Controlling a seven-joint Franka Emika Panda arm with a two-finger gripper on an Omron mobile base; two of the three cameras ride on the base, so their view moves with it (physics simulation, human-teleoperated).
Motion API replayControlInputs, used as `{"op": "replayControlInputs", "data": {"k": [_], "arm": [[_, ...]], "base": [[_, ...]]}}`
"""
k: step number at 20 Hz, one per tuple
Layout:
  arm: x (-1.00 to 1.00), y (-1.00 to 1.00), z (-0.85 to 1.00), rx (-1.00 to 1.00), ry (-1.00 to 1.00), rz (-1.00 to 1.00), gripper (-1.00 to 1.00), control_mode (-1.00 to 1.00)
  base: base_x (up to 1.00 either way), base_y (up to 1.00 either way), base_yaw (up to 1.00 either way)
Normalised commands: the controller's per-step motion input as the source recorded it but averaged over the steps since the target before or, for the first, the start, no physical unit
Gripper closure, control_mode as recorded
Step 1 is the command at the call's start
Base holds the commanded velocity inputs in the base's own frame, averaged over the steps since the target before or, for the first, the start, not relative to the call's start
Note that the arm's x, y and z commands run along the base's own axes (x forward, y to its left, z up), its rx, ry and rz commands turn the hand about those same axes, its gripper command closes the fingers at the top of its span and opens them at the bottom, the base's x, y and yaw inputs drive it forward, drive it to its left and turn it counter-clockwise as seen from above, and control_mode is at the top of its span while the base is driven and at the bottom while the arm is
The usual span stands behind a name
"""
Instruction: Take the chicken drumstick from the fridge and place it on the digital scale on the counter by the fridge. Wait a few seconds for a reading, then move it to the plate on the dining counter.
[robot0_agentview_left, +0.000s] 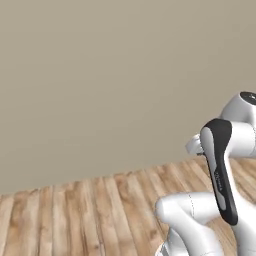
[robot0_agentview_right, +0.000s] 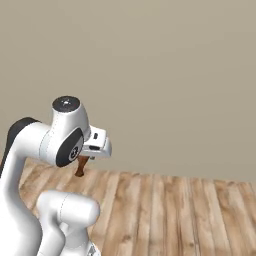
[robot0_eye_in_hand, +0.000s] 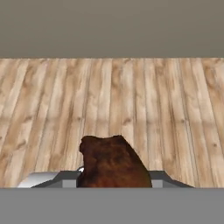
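Hand view, nearest: the chicken drumstick (robot0_eye_in_hand: 114, 162) sits between the jaws of the gripper (robot0_eye_in_hand: 114, 177), its brown bulk rising from the bottom of the picture with a grey finger (robot0_eye_in_hand: 48, 179) at each side of it. The jaws are clamped on the drumstick, which hangs clear of the wooden floor (robot0_eye_in_hand: 131, 100) beyond it.

Right base view: the white arm (robot0_agentview_right: 35, 165) rises at the near left and bends forward at its dark-jointed elbow. Under the hand, the lower end of the drumstick (robot0_agentview_right: 80, 166) projects downward as a small brown stub, above the floor (robot0_agentview_right: 170, 210) and not touching it. The fingers themselves are hidden behind the hand here.

Left base view: the arm (robot0_agentview_left: 220, 165) stands at the near right, a dark strip running down its upright link. The floor (robot0_agentview_left: 80, 215) spreads to the left of it.

Farthest in all three views: a plain beige wall (robot0_agentview_left: 100, 75) meets the floor planks along a straight line.
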Motion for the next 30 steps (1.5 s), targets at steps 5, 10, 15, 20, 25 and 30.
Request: {"op": "replayControlInputs", "data": {"k": [5,10,15,20,25,30], "arm": [[0.0,0.0,0.0,0.0,0.0,0.0,1.0,1.0],[0.0,0.0,0.0,0.0,0.0,0.0,1.0,1.0],[0.0,0.0,0.0,0.0,0.0,0.0,1.0,1.0],[0.0,0.0,0.0,0.0,0.0,0.0,1.0,1.0],[0.0,0.0,0.0,0.0,0.0,0.0,1.0,1.0],[0.0,0.0,0.0,0.0,0.0,0.0,1.0,1.0]], "base": [[0.84,-0.02,-0.62],[0.87,-0.01,-0.62],[0.91,-0.01,-0.61],[0.95,0.0,-0.59],[1.0,0.0,-0.57],[0.96,0.0,-0.59]]}}
